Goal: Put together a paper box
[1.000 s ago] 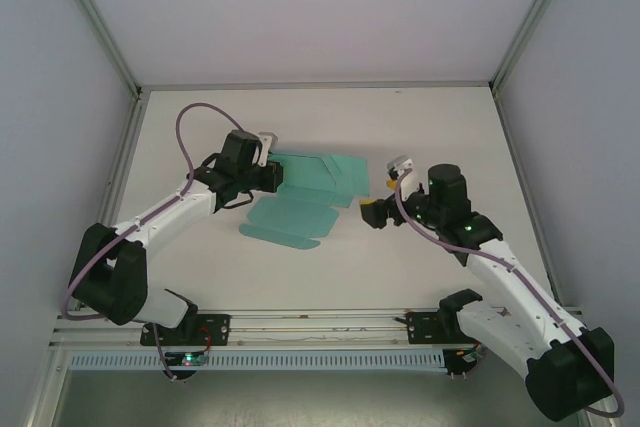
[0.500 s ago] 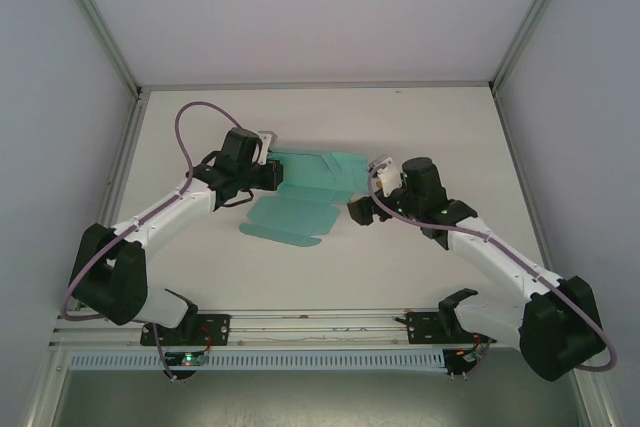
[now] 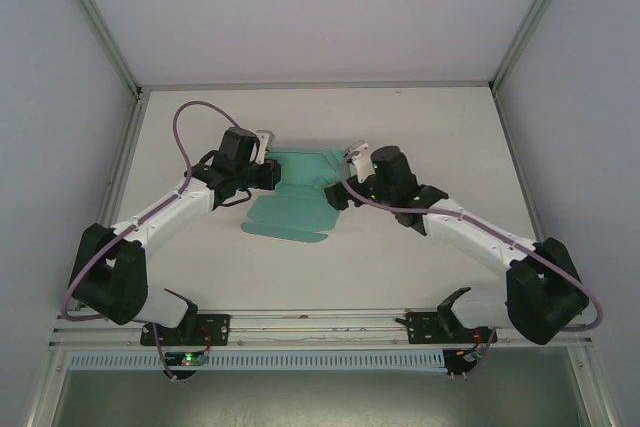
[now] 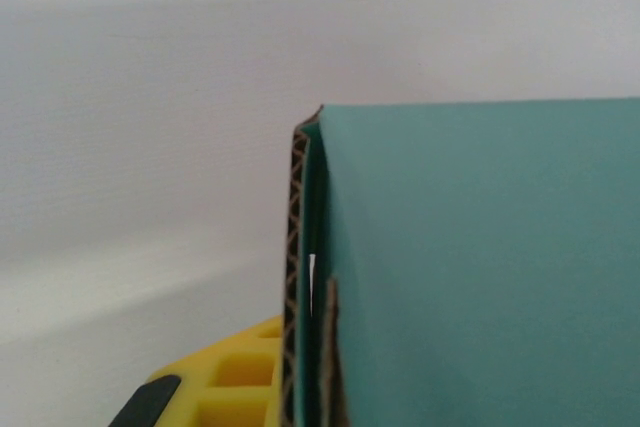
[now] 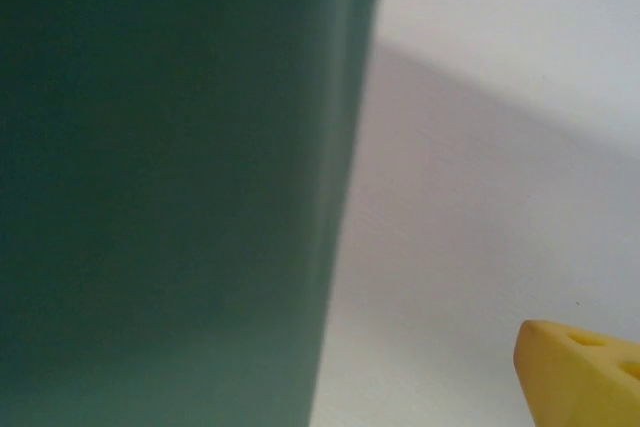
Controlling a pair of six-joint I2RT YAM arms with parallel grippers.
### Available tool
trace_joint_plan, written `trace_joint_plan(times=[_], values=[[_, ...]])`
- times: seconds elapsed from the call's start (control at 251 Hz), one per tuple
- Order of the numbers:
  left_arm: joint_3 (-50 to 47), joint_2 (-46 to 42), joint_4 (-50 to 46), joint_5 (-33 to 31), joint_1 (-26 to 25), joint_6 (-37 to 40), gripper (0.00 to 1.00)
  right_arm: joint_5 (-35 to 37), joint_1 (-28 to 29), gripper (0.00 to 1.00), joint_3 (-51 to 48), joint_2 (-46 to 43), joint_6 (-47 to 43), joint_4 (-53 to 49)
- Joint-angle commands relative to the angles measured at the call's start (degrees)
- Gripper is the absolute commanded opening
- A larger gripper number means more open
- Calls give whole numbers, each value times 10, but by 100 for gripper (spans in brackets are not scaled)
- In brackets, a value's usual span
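Note:
The paper box (image 3: 298, 205) is a teal-green die-cut card sheet lying partly folded at the middle of the white table (image 3: 450, 137). My left gripper (image 3: 272, 175) is shut on its raised left flap. In the left wrist view the paper box's (image 4: 480, 267) corrugated edge stands upright against my yellow finger (image 4: 230, 382). My right gripper (image 3: 336, 194) is open at the sheet's right edge. The right wrist view shows the paper box (image 5: 170, 187) close and blurred on the left, with one yellow fingertip (image 5: 585, 372) at the lower right; the other finger is hidden.
Grey walls enclose the table on the left (image 3: 60, 117), back and right. A metal rail (image 3: 320, 322) with both arm bases runs along the near edge. Bare table surface lies behind and to the right of the sheet.
My right arm has moved a little to the left, bringing its open gripper from just right of the sheet up to its right edge. The left gripper has kept its hold.

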Motion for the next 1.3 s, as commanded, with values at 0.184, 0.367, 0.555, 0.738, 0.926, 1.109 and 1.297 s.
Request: trace_joint_plan(times=[0.184,0.367,0.555,0.738,0.926,1.109,1.297], values=[[9,-2,-9,-16,0,-35,0,237,58,98,25,38,40,26],[8,-4,-29,-48,1,-33,0,204,55,98,-1,-36,21,-9],[-1,-11,-31,-59,3,-21,0,72,29,98,-45,-178,-7,-47],[-8,-17,-26,-46,2,-9,0,-10,-68,99,-59,-277,31,-55],[-7,-17,-28,-40,3,-2,0,-138,-173,89,-20,-216,44,-83],[2,-10,-35,-53,3,-4,0,-314,-174,73,8,-114,46,-30],[8,0,-35,-58,4,-9,0,-391,-134,65,12,-55,54,37]])
